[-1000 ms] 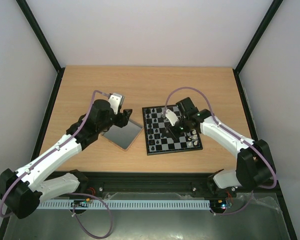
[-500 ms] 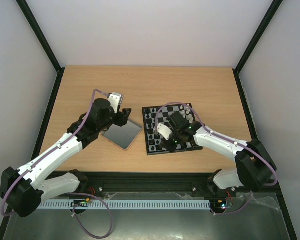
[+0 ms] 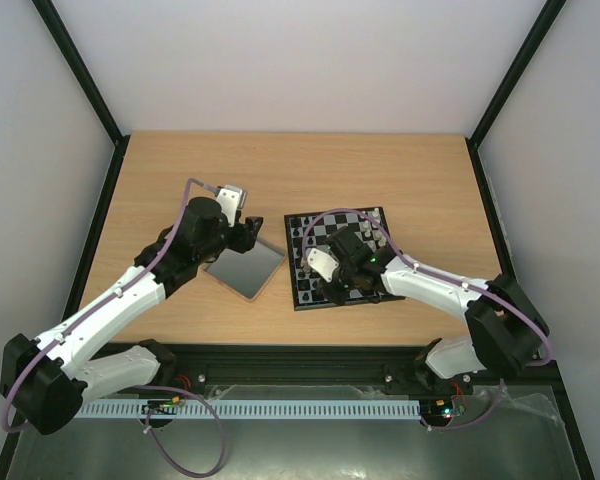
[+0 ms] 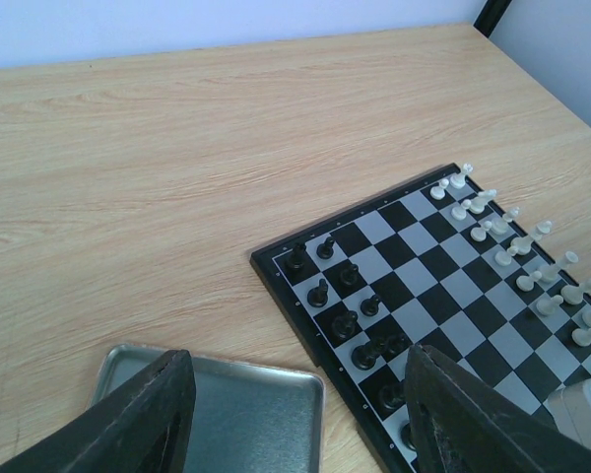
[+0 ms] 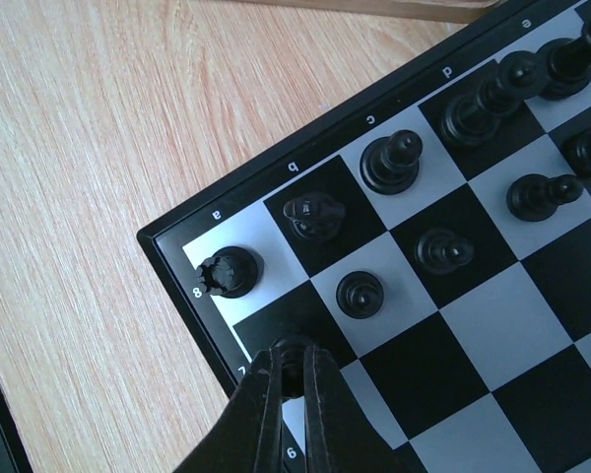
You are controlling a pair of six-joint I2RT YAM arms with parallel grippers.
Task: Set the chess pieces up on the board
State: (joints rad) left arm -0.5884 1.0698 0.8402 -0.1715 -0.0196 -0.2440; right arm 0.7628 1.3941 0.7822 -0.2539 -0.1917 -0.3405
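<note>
Right jaws clench a black piece (image 5: 294,351), probably a pawn.
Judged light, rigid, slick: pinch low on its stem; left jaws released.

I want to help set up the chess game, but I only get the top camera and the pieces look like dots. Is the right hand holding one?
Observer: Yes. The right wrist view shows the right hand shut on a black piece, at the dark square next to the corner rook.
Operator: Is the left hand holding anything?
Observer: No. Its wrist view shows the left hand open with nothing between the fingers, above the grey tray.
Operator: Are the white ones lined up?
Observer: The left wrist view shows the white pieces in two rows along one side of the board.
</note>
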